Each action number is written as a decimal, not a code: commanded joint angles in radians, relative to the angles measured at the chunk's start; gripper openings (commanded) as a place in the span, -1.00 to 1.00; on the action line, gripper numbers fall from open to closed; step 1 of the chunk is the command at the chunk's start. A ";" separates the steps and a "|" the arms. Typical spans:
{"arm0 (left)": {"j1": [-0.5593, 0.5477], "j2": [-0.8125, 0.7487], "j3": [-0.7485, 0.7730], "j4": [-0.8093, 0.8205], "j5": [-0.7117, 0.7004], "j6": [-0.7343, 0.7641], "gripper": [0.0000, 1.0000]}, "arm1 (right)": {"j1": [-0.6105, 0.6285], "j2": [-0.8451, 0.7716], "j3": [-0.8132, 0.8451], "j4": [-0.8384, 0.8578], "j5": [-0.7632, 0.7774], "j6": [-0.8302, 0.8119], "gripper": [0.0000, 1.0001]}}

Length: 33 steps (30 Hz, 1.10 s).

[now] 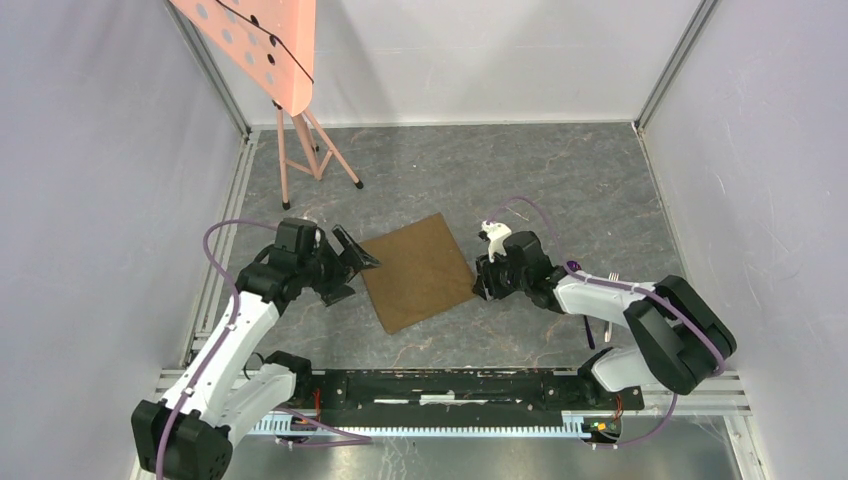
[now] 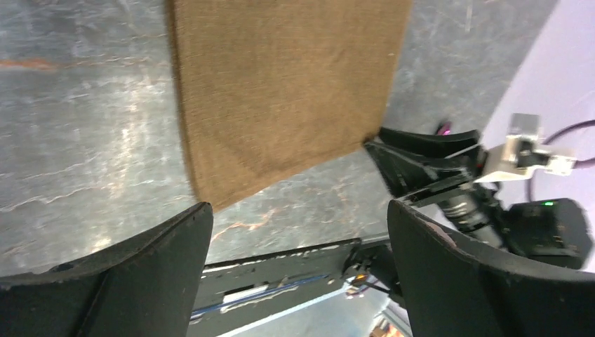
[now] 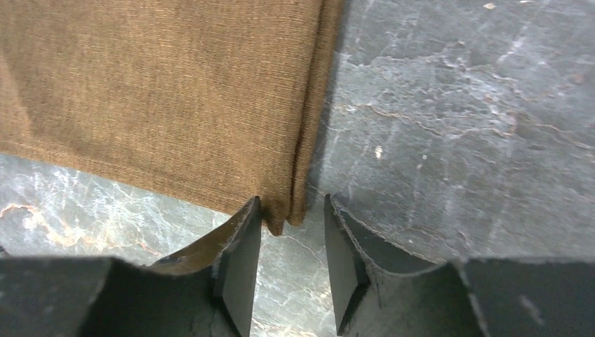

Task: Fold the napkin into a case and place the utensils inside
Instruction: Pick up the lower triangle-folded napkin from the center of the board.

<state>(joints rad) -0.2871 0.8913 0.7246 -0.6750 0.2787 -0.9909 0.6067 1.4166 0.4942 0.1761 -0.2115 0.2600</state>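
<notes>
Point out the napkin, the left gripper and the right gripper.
napkin (image 1: 418, 270), top external view, centre of the cloth.
left gripper (image 2: 298, 208), left wrist view, midway between its fingertips.
right gripper (image 3: 291, 205), right wrist view, midway between its fingertips.

- Table top (image 1: 560, 180): dark grey, marbled stone pattern with pale veins and a faint sheen in the wrist views.
- Enclosure: plain pale lavender-grey panels form the left wall (image 1: 100, 200), back wall (image 1: 480, 60) and right wall (image 1: 770, 150).
- Corner posts: aluminium profiles stand at the rear left (image 1: 215, 70) and rear right (image 1: 675, 65) corners.
- Perforated board (image 1: 255, 45): salmon-pink, tilted, crossed by a black cord, mounted on a pink tripod stand (image 1: 305, 150) in the rear left corner.
- Aluminium rail (image 1: 225, 230): runs along the left table edge.
- Lighting: even and diffuse, with soft shadows.
</notes>
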 commanded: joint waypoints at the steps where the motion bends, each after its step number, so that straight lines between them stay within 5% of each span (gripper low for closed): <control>1: 0.004 -0.019 -0.003 0.010 -0.022 0.153 1.00 | 0.001 -0.054 0.081 -0.173 0.073 -0.039 -0.06; 3: 0.003 0.009 -0.025 0.177 0.095 0.156 1.00 | 0.013 -0.082 0.115 -0.229 0.113 -0.052 0.09; 8: 0.004 0.212 0.035 0.348 0.125 0.174 1.00 | 0.059 -0.076 0.202 -0.242 0.096 -0.036 0.17; 13: 0.005 0.319 0.068 0.426 0.127 0.181 1.00 | 0.108 -0.006 0.235 -0.138 -0.011 0.034 -0.24; 17: 0.005 0.305 0.062 0.387 0.121 0.217 1.00 | 0.109 0.069 0.232 -0.092 -0.038 0.050 -0.58; 22: 0.005 0.220 0.031 0.325 0.113 0.249 1.00 | 0.100 0.135 0.191 -0.088 -0.008 0.016 -0.69; 29: 0.005 0.114 0.032 0.249 0.104 0.280 1.00 | 0.051 0.140 0.206 -0.229 0.265 -0.172 -0.70; 33: 0.005 0.063 0.045 0.190 0.029 0.300 1.00 | 0.069 0.103 0.275 -0.320 0.372 -0.251 -0.44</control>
<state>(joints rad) -0.2848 1.0039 0.7486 -0.4187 0.3672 -0.7654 0.6666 1.5566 0.7067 -0.0036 -0.0311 0.1371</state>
